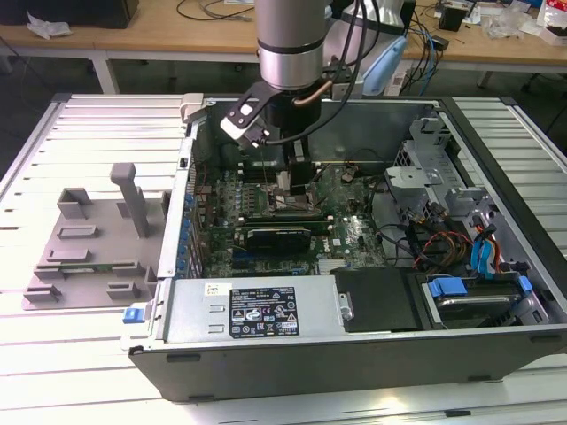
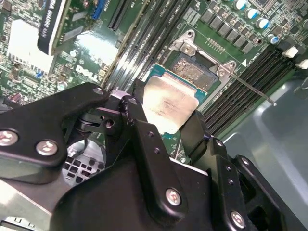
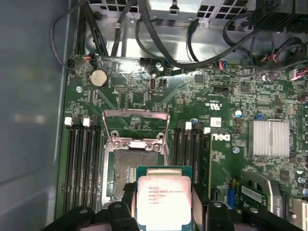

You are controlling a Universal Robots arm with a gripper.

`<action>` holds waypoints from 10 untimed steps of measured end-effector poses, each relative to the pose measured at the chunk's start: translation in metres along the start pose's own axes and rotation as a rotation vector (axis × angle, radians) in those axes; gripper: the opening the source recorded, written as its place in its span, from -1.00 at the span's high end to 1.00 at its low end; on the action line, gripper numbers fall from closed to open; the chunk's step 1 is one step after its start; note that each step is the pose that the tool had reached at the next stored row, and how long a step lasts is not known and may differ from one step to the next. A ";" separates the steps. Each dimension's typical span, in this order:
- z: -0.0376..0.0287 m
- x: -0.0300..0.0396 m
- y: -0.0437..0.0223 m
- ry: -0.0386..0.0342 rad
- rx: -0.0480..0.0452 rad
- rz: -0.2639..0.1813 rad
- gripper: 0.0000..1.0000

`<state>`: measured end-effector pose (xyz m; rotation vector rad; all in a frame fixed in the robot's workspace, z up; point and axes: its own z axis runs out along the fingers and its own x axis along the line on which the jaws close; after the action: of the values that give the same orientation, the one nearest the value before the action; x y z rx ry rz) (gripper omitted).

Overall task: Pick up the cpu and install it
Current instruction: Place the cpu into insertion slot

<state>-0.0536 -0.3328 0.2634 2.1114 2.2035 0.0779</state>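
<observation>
The cpu is a small square chip with a silvery metal top and a green rim. My gripper is shut on it, with black fingers pressing on two opposite edges. The chip hangs just above the open socket on the green motherboard, partly overlapping one side of it. The socket's metal load plate is flipped up. In the exterior view my gripper reaches down inside the computer case, over the board's middle.
Memory slots flank the socket. Black cables and a drive cage crowd the case. A silver heatsink sits on the board. The grey plastic tray lies outside the case at the exterior view's left.
</observation>
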 end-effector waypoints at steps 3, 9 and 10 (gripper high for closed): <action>0.0088 0.0065 -0.0006 -0.0001 -0.0001 0.000 -0.08; 0.0249 0.0166 0.0001 -0.0005 0.0001 0.000 -0.08; 0.0274 0.0170 -0.0001 -0.0004 0.0000 0.000 -0.08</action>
<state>-0.0516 -0.3164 0.2357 2.1111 2.2034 0.0774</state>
